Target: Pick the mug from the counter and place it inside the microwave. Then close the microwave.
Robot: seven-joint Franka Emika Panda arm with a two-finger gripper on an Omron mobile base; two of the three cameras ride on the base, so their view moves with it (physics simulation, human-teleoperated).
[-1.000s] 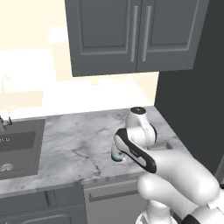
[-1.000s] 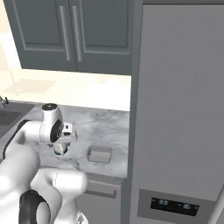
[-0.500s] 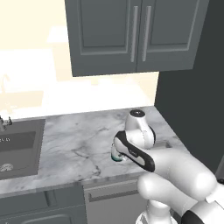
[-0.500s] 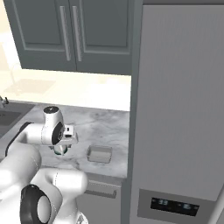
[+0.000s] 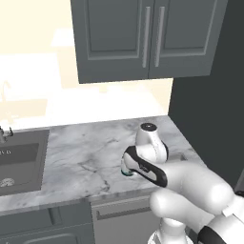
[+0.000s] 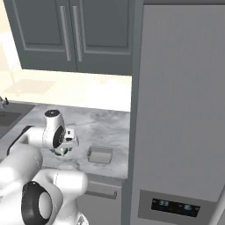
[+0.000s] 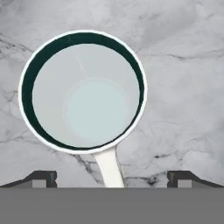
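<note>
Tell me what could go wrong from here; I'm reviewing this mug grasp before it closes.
The gripper is open above the upright mug, whose handle lies between the fingertips. Closing there might pinch the thin handle, so the mug could twist or tip. The tray sits nearby on the counter; a knocked mug might hit it.

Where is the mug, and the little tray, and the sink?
mug [image 7: 87,96], hand view, on its pale inside floor.
tray [image 6: 100,154], right base view, on its shallow middle.
sink [image 5: 19,159], left base view, on its basin floor.
</note>
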